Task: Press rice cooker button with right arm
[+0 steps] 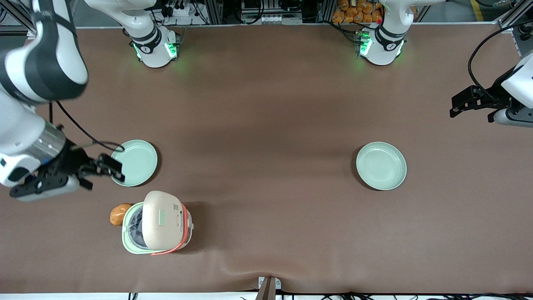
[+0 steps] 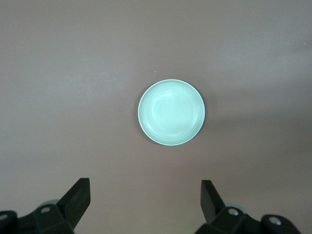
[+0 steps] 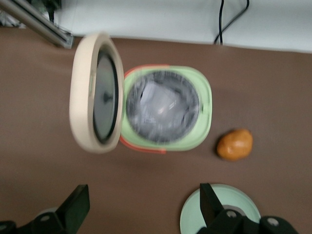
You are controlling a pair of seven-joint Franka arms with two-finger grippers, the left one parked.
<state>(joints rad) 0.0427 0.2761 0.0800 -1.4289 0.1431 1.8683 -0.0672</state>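
Gripper (image 1: 109, 167) is spread wide, holding nothing, both black fingers (image 3: 78, 204) apart with bare brown table (image 1: 266, 125) between them. It hangs over the rim of a pale green plate (image 1: 137, 162), farther from the front camera than the rice cooker (image 1: 160, 225) and clear of it, no contact. Right arm (image 1: 37, 83) comes in from the working arm's end of the table, wrist bent so the gripper points nearly straight down.

Rice cooker lid (image 3: 92, 92) stands open, tipped up on its hinge; the dark inner pot with something pale and crinkled in it shows in the right wrist view. Orange-red handle band runs round the pale green body. Button (image 1: 161, 217) sits as a small pale rectangle on the cream lid top. Small printed label (image 1: 175, 207) near the lid edge, text unreadable.

Orange-brown lump (image 1: 119, 213) lies just beside the cooker. A second green plate (image 1: 381, 165) sits toward the parked arm's end.
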